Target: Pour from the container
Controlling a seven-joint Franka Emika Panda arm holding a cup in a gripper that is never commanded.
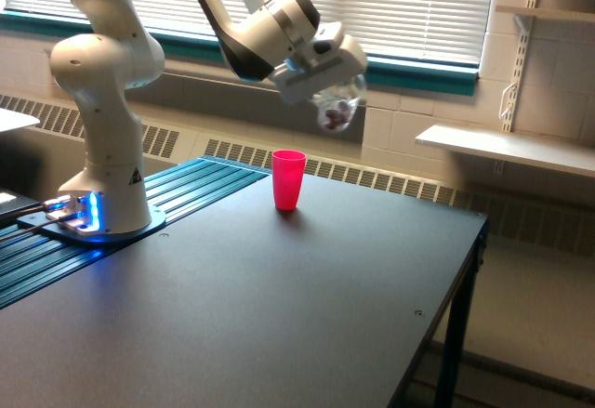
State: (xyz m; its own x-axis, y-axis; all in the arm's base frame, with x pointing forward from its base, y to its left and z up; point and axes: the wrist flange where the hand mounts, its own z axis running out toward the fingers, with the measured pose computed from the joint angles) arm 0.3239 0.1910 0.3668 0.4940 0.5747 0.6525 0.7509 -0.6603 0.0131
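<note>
The dark table (279, 315) lies mostly bare up front. Farther back on it stands a red-pink plastic tumbler (288, 179), upright and open-mouthed, likely there to catch what gets poured. Above the tumbler and a little toward the exterior view's right hangs the clear glass cup (337, 111), tilted, with reddish and pale bits inside. The hand (321, 81) grips it from the side, closed around it. I'd judge the cup is held high so it clears the tumbler's rim before tipping.
</note>
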